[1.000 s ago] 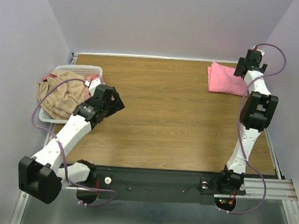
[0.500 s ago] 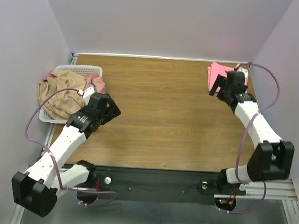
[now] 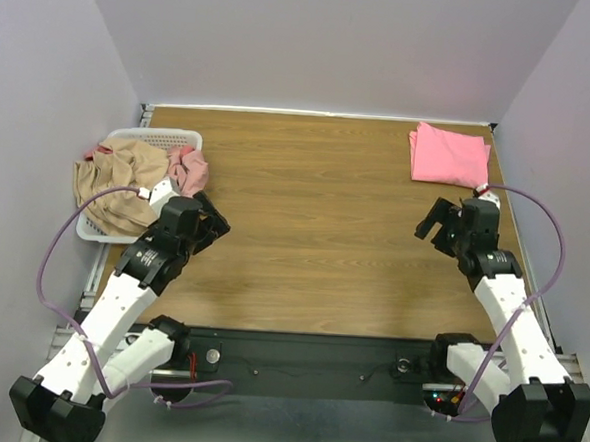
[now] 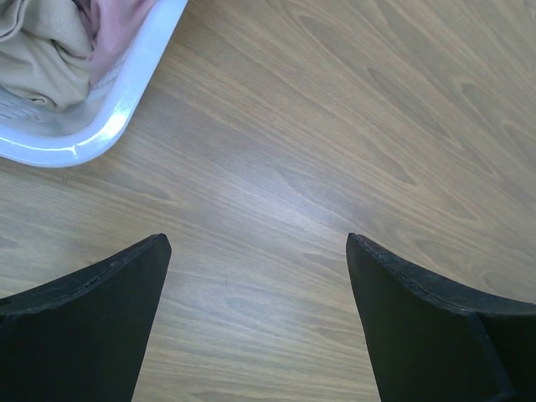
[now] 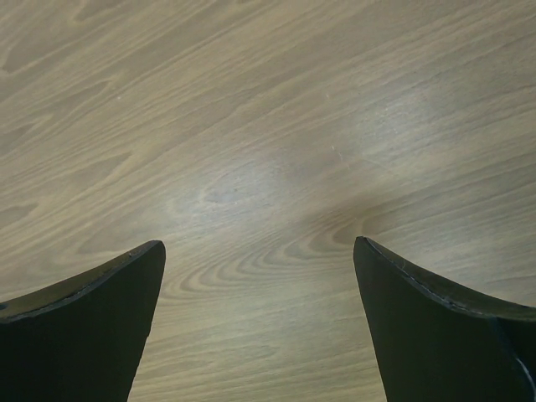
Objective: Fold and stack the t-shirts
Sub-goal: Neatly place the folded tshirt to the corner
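A folded salmon-pink t-shirt [image 3: 448,155] lies flat at the table's far right corner. A crumpled tan-beige t-shirt [image 3: 117,180] and a dusty pink t-shirt [image 3: 188,166] fill the white basket [image 3: 168,135] at the far left; they also show in the left wrist view, tan-beige [image 4: 38,46] and dusty pink [image 4: 113,29]. My left gripper [image 3: 209,228] is open and empty over bare wood just right of the basket. My right gripper [image 3: 437,224] is open and empty over bare wood, in front of the folded shirt.
The basket's white rim [image 4: 126,92] curves across the upper left of the left wrist view. Lilac walls close the table at the back and both sides. A black rail with the arm bases [image 3: 307,357] runs along the near edge.
My right arm has swung back from the folded salmon-pink shirt toward the near edge. My left gripper has drawn back a little from the basket toward the near edge.
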Controlling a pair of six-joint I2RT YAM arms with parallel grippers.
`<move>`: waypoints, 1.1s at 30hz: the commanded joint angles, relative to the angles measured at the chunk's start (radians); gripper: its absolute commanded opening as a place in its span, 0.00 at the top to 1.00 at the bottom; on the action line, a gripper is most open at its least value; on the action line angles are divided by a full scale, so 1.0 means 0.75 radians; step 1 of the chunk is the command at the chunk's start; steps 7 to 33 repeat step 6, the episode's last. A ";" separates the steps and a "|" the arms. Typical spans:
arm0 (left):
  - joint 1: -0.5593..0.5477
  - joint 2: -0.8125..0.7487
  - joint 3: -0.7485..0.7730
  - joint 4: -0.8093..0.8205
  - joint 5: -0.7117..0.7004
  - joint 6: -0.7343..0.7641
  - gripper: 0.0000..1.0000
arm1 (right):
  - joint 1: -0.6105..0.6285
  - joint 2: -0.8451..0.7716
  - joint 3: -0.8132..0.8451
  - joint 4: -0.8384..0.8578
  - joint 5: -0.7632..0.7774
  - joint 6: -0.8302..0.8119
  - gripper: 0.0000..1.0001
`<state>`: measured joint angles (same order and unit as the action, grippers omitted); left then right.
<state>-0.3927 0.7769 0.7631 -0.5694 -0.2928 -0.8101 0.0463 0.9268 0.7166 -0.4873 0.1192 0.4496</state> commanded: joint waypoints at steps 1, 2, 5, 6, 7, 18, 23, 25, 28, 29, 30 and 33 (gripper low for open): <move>0.000 -0.042 -0.021 0.005 -0.068 -0.036 0.02 | 0.002 -0.061 -0.021 0.036 -0.006 0.045 0.00; 0.000 -0.046 -0.019 -0.008 -0.080 -0.049 0.02 | 0.002 -0.076 -0.029 0.038 -0.004 0.057 0.00; 0.000 -0.077 -0.032 0.000 -0.094 -0.063 0.02 | 0.000 -0.103 -0.031 0.038 0.001 0.061 0.00; 0.000 -0.085 -0.034 0.002 -0.092 -0.063 0.02 | 0.002 -0.101 -0.023 0.038 0.013 0.063 0.00; 0.000 -0.085 -0.034 0.002 -0.092 -0.063 0.02 | 0.002 -0.101 -0.023 0.038 0.013 0.063 0.00; 0.000 -0.085 -0.034 0.002 -0.092 -0.063 0.02 | 0.002 -0.101 -0.023 0.038 0.013 0.063 0.00; 0.000 -0.085 -0.034 0.002 -0.092 -0.063 0.02 | 0.002 -0.101 -0.023 0.038 0.013 0.063 0.00; 0.000 -0.085 -0.034 0.002 -0.092 -0.063 0.02 | 0.002 -0.101 -0.023 0.038 0.013 0.063 0.00; 0.000 -0.085 -0.034 0.002 -0.092 -0.063 0.02 | 0.002 -0.101 -0.023 0.038 0.013 0.063 0.00; 0.000 -0.085 -0.034 0.002 -0.092 -0.063 0.02 | 0.002 -0.101 -0.023 0.038 0.013 0.063 0.00; 0.000 -0.085 -0.034 0.002 -0.092 -0.063 0.02 | 0.002 -0.101 -0.023 0.038 0.013 0.063 0.00; 0.000 -0.085 -0.034 0.002 -0.092 -0.063 0.02 | 0.002 -0.101 -0.023 0.038 0.013 0.063 0.00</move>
